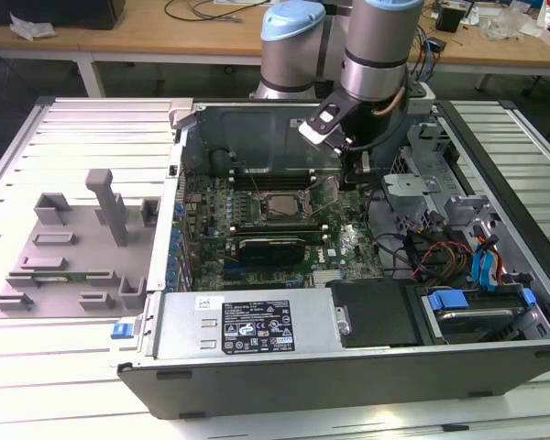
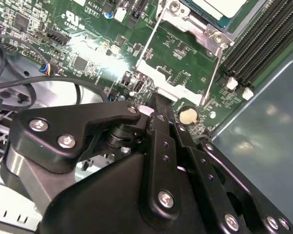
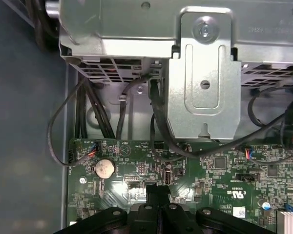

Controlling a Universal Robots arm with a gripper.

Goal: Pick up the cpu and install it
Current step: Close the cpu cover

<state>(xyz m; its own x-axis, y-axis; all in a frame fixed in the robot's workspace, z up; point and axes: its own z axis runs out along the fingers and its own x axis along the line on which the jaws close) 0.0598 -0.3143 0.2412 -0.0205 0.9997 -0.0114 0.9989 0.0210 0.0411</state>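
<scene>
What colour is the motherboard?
The motherboard is green, clearest in the first wrist view.

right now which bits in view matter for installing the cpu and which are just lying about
For the job: cpu, lying in the socket; hand, low over the motherboard, apart from the socket.
Just about: grey tray; coin cell; metal drive bracket; blue cables.

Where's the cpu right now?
In the exterior view the cpu sits in the socket, just to the exterior view's left of the gripper.
</scene>
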